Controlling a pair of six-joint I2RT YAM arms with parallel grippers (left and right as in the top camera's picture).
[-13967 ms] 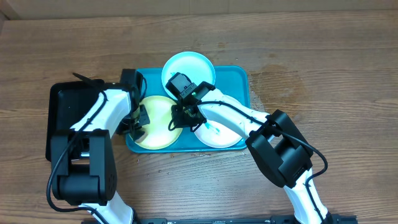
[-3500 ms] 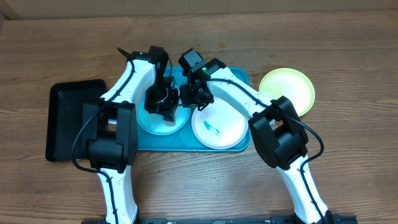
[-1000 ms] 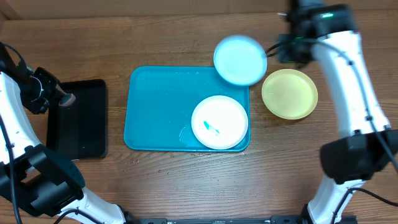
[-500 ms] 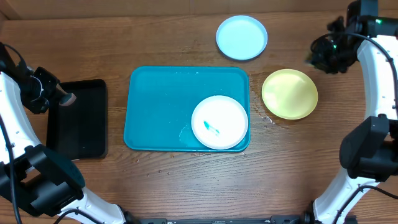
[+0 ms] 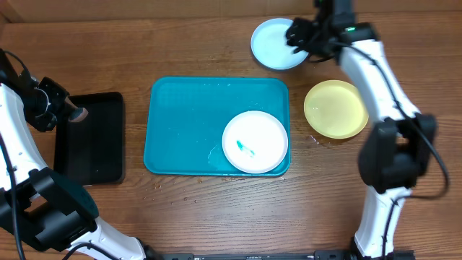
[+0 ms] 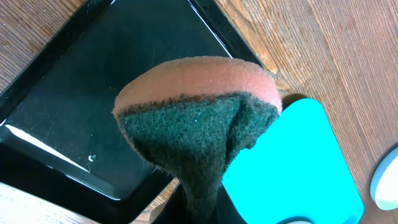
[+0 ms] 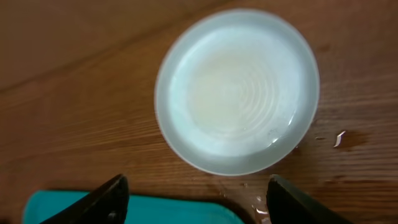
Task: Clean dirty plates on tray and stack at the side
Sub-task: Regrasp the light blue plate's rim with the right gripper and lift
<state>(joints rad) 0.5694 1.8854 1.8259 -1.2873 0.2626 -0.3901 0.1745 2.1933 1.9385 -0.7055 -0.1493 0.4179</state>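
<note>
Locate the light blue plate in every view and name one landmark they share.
Overhead: light blue plate at top, right of centre, partly hidden by the right pincer.
Left wrist: probably the pale sliver at the right edge.
Right wrist: fills the centre of the frame.
Shared landmark: the turquoise tray, in all three views.

Sponge [image 6: 199,124] hides left hand [image 5: 72,113] tips — black tray [image 6: 62,124] cut by frame edge; right arm [image 5: 361,58] covers light blue plate [image 5: 271,43] rim.
</note>
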